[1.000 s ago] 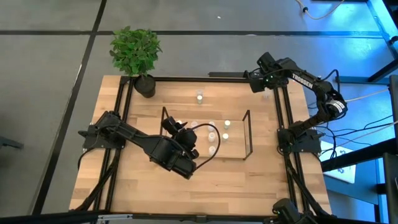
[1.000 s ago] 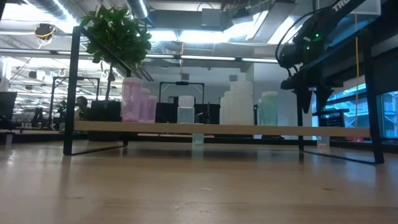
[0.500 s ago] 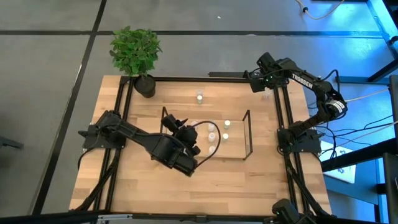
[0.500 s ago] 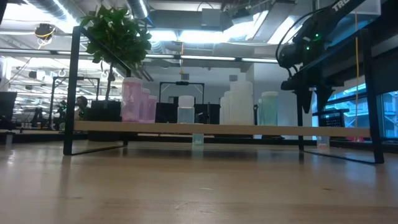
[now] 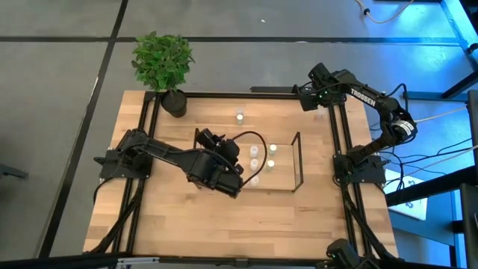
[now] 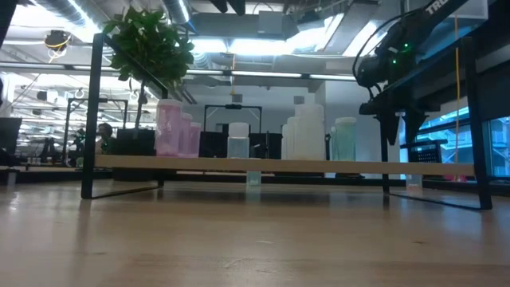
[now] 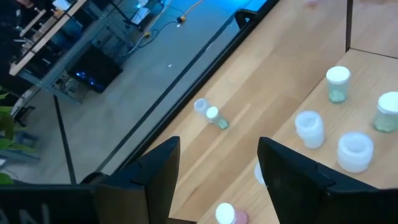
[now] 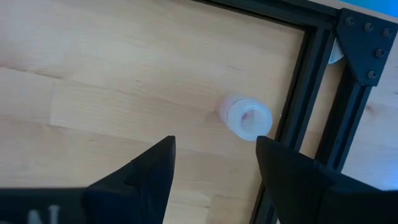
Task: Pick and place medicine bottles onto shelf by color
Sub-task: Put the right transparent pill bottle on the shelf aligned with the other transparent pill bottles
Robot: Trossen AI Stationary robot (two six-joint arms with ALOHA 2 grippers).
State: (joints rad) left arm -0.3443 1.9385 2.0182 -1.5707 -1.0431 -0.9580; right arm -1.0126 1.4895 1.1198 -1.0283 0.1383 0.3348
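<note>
The shelf (image 5: 297, 161) is a black rod rack on a wooden board at the table's middle. Several small bottles (image 5: 270, 163) stand on it; the low view shows pink (image 6: 175, 127), clear (image 6: 237, 139), white (image 6: 307, 131) and green (image 6: 344, 137) ones. My left gripper (image 5: 211, 142) hovers open over the shelf's left end. A pink bottle (image 7: 227, 214) shows low between its fingers, untouched. Two bottles stand on the table beyond the shelf. My right gripper (image 5: 306, 97) is open at the far right corner, above a bottle (image 8: 245, 118) standing by the frame.
A potted plant (image 5: 164, 63) stands at the far left corner. A black frame (image 5: 337, 142) runs around the table's edges. Bare wood lies in front of the shelf, toward the near edge (image 5: 246, 224). Cables and the right arm's base (image 5: 358, 164) are at the right.
My left gripper has moved toward the table's far edge, from the shelf's front to over its left end, and has turned a little. My right arm has kept still.
</note>
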